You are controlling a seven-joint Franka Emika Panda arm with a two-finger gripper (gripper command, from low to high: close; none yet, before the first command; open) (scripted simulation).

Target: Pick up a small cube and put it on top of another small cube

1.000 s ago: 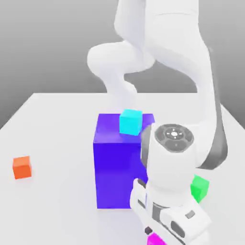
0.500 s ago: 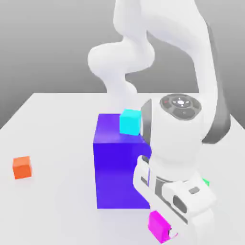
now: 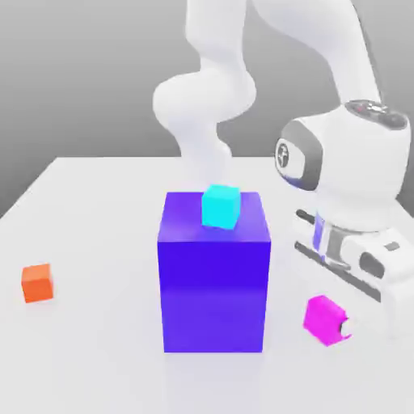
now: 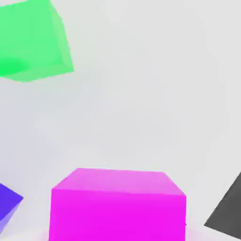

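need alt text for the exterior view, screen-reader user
A white robot arm's gripper holds a small magenta cube in the air beside a big blue-purple block, on the exterior view's right. A small cyan cube sits on top of the block, and a small orange cube rests on the white table at the left.

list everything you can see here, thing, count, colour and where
big block: 1, blue-purple, middle of the table
cyan cube: 1, cyan, on top of the big block
pink cube: 1, magenta, held in the tool, lifted off the table at the exterior view's right of the big block
orange cube: 1, orange, on the table at the exterior view's left
green cube: 1, green, on the table, seen from the hand view
table: 1, white
arm: 1, white
tool: 1, shut on the pink cube
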